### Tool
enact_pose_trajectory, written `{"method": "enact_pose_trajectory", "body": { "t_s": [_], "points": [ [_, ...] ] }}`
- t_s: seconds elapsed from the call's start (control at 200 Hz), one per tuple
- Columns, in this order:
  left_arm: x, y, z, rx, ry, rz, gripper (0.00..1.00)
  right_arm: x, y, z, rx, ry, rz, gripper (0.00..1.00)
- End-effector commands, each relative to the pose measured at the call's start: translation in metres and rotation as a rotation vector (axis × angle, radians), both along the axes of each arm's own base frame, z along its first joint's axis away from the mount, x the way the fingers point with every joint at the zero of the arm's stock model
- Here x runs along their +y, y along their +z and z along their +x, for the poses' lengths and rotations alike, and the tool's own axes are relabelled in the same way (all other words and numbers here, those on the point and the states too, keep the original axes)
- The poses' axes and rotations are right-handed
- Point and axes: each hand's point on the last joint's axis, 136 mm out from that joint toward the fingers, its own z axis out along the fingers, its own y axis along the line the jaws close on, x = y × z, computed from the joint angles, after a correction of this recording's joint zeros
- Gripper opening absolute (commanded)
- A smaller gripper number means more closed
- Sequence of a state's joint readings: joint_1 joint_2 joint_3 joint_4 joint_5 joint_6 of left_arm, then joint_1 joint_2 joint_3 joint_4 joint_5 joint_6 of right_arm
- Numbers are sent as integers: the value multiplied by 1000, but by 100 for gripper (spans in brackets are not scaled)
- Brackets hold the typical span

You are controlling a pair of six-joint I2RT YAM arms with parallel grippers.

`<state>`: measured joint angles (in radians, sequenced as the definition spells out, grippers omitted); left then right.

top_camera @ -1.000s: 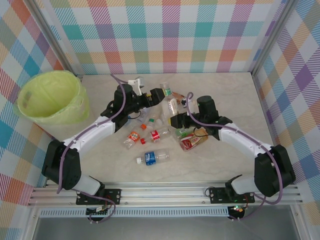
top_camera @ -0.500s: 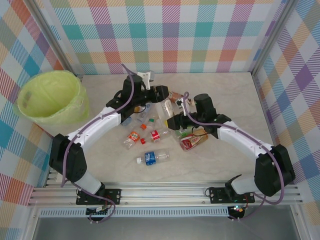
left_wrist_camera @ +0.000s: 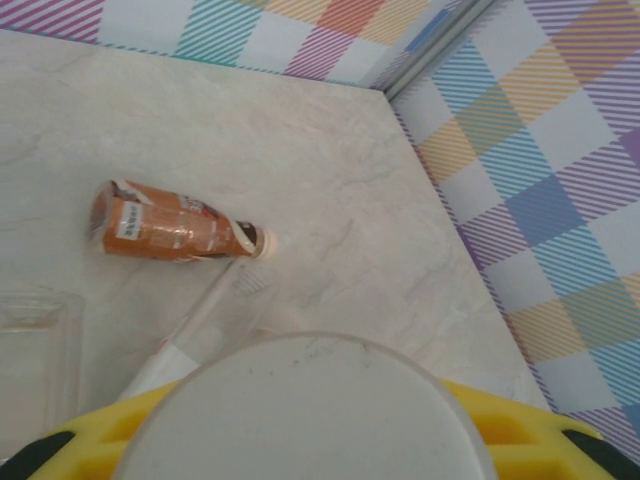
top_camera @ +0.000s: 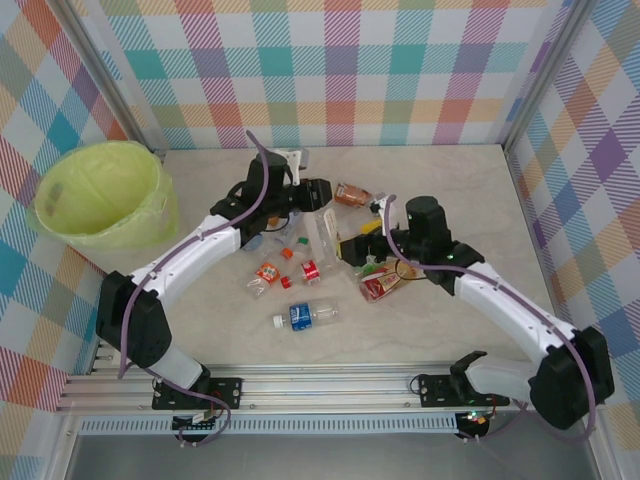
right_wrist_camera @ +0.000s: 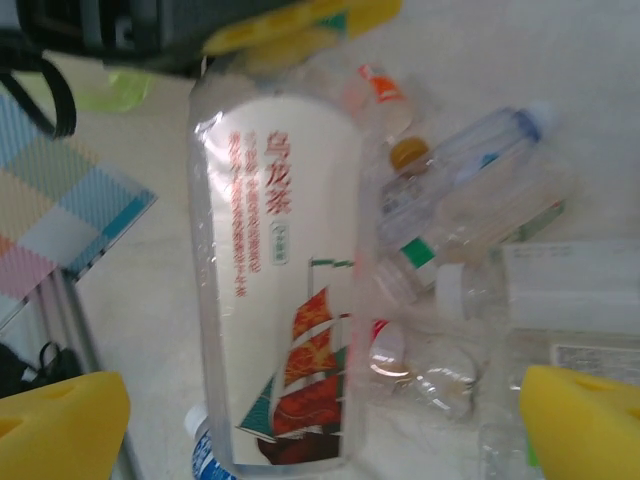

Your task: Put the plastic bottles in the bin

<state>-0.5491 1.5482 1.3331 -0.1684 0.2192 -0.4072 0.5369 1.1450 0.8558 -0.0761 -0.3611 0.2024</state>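
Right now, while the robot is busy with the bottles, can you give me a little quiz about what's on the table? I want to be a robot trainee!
1. True or false: the bin stands at the right side of the table.
2. Which jaws grip the white-label bottle? A) left jaws B) right jaws C) neither
3. Fill in: the bottle lying nearest the arm bases has a ____ label.

Key: 1. False, it stands at the far left. 2. A; the right jaws stand open. 3. Blue.
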Motion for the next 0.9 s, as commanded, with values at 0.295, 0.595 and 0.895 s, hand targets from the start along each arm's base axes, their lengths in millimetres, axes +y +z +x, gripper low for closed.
{"method": "enact_pose_trajectory", "body": {
  "t_s": [0.295,0.595,0.895],
  "points": [
    [106,146,-23,-357,353,159,0,-100,0,50,-120,-649,-132,100],
    [220,259,-44,-615,805,297,0,-120,5,58,-182,-792,-53,100],
    [357,297,-51,-635,1284,403,0,-114,5,55,-166,-755,-49,100]
  ]
}}
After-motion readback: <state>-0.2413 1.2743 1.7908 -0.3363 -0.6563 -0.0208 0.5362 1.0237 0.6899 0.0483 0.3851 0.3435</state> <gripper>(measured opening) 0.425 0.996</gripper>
